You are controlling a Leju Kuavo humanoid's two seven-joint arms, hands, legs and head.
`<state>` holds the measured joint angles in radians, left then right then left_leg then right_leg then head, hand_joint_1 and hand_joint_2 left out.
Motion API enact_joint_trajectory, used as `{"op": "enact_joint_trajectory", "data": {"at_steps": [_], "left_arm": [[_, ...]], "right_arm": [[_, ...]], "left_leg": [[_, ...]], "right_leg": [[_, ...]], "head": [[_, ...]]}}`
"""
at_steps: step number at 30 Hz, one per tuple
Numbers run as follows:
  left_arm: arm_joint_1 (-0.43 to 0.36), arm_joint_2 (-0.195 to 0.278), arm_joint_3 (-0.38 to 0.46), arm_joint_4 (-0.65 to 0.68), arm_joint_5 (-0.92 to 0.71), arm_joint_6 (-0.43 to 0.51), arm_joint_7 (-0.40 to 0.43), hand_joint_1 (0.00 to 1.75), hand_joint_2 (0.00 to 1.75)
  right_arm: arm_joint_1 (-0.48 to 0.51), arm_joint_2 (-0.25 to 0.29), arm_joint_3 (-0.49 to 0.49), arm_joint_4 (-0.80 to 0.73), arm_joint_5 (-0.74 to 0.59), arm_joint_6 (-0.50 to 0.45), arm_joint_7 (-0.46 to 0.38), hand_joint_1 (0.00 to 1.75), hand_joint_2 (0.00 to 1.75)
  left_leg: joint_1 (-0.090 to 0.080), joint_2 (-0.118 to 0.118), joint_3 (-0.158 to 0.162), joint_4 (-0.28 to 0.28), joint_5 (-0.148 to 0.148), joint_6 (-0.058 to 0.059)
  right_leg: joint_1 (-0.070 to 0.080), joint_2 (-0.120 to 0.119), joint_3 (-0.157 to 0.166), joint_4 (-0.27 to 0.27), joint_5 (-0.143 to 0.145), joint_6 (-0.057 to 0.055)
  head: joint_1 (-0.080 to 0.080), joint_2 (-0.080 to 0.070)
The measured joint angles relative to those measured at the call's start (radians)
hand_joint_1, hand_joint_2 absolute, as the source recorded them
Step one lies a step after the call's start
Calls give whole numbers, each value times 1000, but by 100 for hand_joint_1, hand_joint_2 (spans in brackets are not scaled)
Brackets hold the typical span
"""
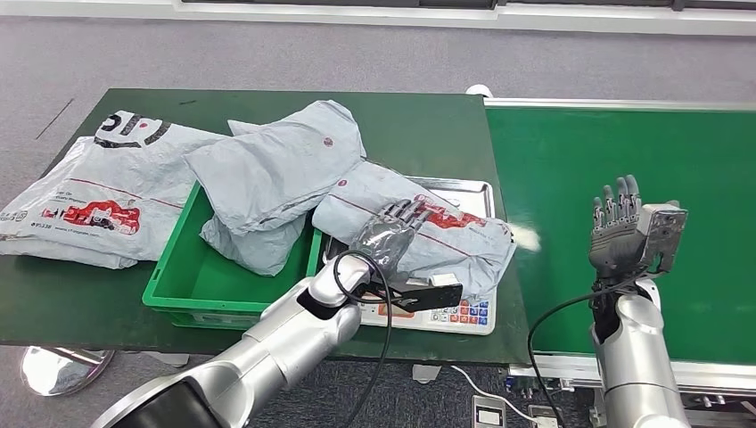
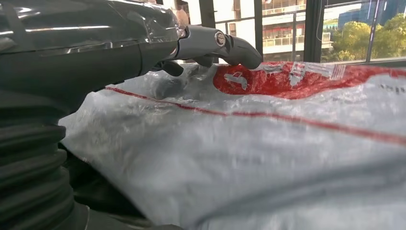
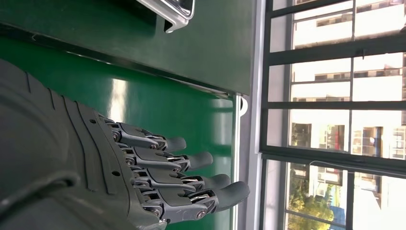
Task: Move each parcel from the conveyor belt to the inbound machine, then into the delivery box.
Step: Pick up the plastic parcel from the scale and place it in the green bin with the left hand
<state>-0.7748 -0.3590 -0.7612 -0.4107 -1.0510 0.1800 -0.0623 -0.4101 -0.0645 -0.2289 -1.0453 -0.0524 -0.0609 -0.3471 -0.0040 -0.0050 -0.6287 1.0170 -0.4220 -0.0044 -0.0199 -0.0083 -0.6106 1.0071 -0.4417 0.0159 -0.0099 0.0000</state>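
A grey plastic parcel with red print (image 1: 450,239) (image 2: 268,143) lies on the inbound machine (image 1: 467,313), a weighing scale with a steel tray and a keypad. My left hand (image 1: 390,234) (image 2: 95,43) rests flat on top of this parcel with its fingers stretched out, gripping nothing. The fingertips lie near the red logo. My right hand (image 1: 621,234) (image 3: 95,167) is raised above the green conveyor belt (image 1: 624,143) (image 3: 143,100), fingers straight and apart, holding nothing. The green delivery box (image 1: 176,272) holds two grey parcels (image 1: 276,165), which overhang its rim.
A large grey parcel with red and black print (image 1: 98,187) lies on the dark green table (image 1: 419,125) to the left of the box. The scale stands at the table's front edge, beside the belt. Cables hang below both arms.
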Motion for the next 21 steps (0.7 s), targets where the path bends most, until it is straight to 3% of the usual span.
{"op": "enact_joint_trajectory", "data": {"at_steps": [2, 3, 8, 21], "left_arm": [[-2, -1, -16, 7, -15, -38, 11, 145, 175], [-4, -2, -27, 11, -23, -64, 15, 175, 175], [-19, -5, -83, 24, -39, -132, 29, 175, 175], [-28, -5, -112, 41, -20, -122, 44, 175, 175]], "right_arm": [[0, -1, 0, 2, -1, 5, 0, 0, 0], [-1, -1, 0, 4, -3, 7, 0, 0, 0], [-4, 0, 0, 10, -10, 9, -3, 0, 0], [-9, 0, 0, 10, -18, 7, 1, 0, 0]], "left_leg": [[0, 0, 0, 0, 0, 0], [0, 0, 0, 0, 0, 0], [0, -1, 0, 0, 0, 0], [0, -1, 0, 0, 1, 1]], "right_leg": [[0, 0, 0, 0, 0, 0], [0, 0, 0, 0, 0, 0], [0, -1, 1, 0, 0, 0], [0, -1, 1, 0, 0, 0]], "head": [[0, 0], [0, 0], [0, 0], [0, 0]]}}
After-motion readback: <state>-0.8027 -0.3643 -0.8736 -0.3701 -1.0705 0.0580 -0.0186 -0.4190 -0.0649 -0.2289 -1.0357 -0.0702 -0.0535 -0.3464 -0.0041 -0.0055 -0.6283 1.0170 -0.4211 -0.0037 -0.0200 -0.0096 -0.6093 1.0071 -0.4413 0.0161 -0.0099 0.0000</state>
